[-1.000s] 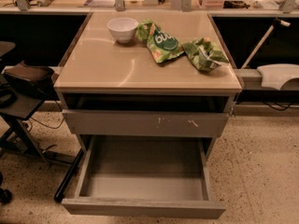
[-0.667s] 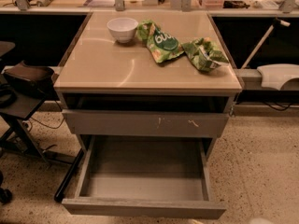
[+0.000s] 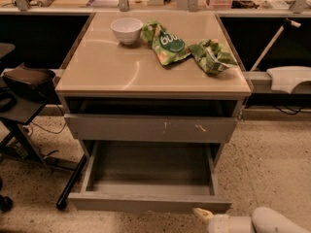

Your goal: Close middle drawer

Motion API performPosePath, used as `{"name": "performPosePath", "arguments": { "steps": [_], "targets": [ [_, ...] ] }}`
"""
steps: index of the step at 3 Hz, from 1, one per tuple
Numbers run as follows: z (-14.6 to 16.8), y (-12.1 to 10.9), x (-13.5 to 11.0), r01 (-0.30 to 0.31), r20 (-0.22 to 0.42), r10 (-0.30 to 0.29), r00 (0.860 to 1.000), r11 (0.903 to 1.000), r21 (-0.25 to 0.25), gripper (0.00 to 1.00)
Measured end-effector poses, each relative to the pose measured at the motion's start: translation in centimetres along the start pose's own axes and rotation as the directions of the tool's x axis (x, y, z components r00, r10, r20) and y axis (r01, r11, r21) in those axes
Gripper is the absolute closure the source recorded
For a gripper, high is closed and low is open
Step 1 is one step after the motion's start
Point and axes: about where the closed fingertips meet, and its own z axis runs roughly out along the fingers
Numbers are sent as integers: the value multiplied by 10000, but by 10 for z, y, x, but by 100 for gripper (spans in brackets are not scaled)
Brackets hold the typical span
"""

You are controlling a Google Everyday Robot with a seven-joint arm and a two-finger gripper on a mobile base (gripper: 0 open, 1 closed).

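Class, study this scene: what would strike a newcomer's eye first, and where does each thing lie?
Below a scratched drawer front, the middle drawer gapes wide open, its grey inside bare. On the beige top, a white bowl stands beside two green snack bags. The gripper hovers by the drawer's front corner, bottom right of the view.

arm: white, enters at the bottom right corner and reaches leftward, low in view
tool: pale tip at the arm's left end, largely cut off by the bottom edge
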Motion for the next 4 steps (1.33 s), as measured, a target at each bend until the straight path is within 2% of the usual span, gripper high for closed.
{"name": "performPosePath", "arguments": {
  "steps": [1,2,3,4],
  "targets": [
    [0,-33,-18,-142,227,130,9997,9984,543,0],
    [-1,-33,-18,-142,227,130,9997,9984,543,0],
    [23,-65,-52,-199,146,189,9997,9976,663,0],
    [25,-68,-57,-199,129,191,9997,9975,671,0]
  ]
}}
